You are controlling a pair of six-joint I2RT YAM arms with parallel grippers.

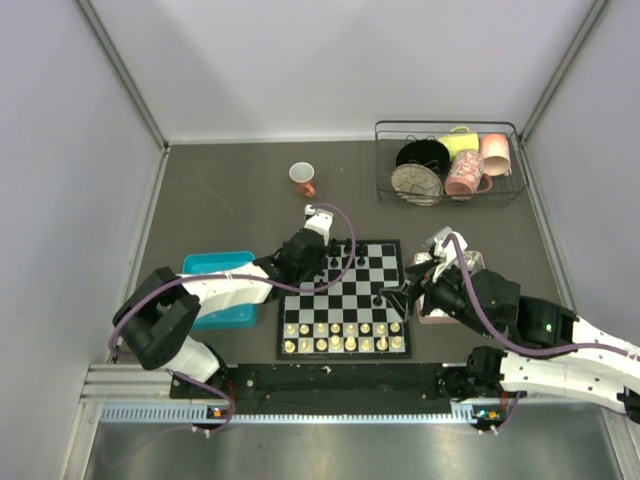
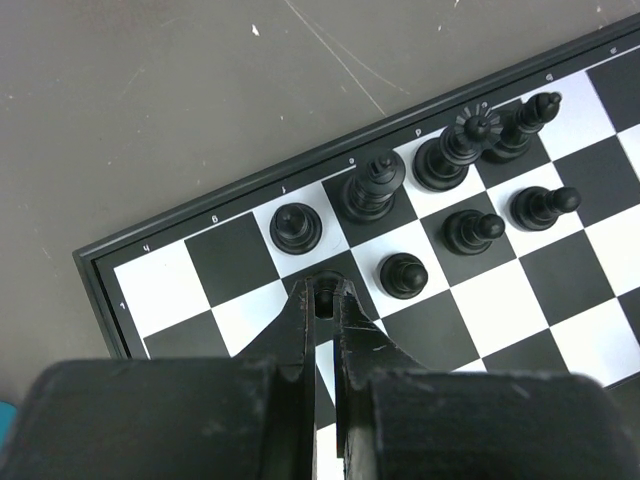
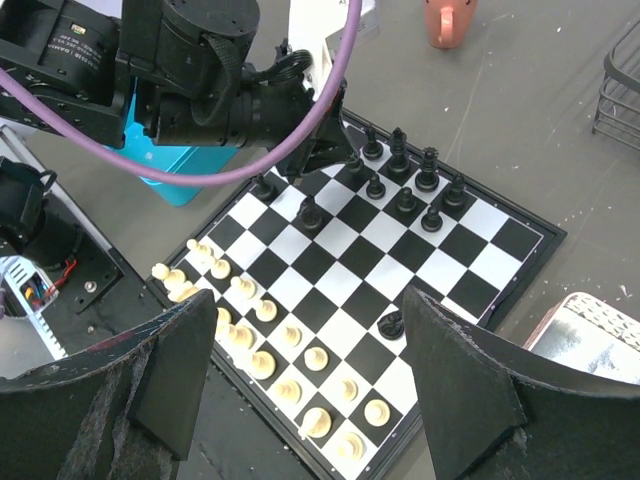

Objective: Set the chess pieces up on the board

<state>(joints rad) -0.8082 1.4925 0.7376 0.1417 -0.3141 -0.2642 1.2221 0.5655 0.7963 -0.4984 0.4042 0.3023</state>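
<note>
Chess pieces (image 1: 345, 262), top view: most black figures sit in the two far rows of the board (image 1: 340, 300), one nearer the middle on the left. The left gripper (image 1: 325, 266) is down among them at the far left corner. One stray black figure (image 1: 377, 298) stands apart, just beside the right gripper (image 1: 400, 292), which is over the board's right edge. Cream figures (image 1: 345, 335) fill the two near rows. A teal tray (image 1: 215, 290) lies outboard of the left forearm and a pink tray (image 1: 432, 318) is under the right wrist. Finger spacing is not readable from this view.

Left wrist view: the fingers (image 2: 300, 335) are drawn nearly together, clamped on a small black piece (image 2: 322, 300) at their tips, one row in from the border. Directly ahead of the tips a bishop (image 2: 296, 226) stands on the edge row. Ahead and to the right are a king (image 2: 373, 185), a queen (image 2: 455, 150) and a bishop (image 2: 520, 125) in line. Three pawns stand right of the tips, all upright.

Right wrist view: the fingers (image 3: 460, 400) are spread wide with nothing between them, above the board. The stray figure is just inside the right finger; I cannot tell whether it is upright or tipped. The cream rows run toward the left finger.
</note>
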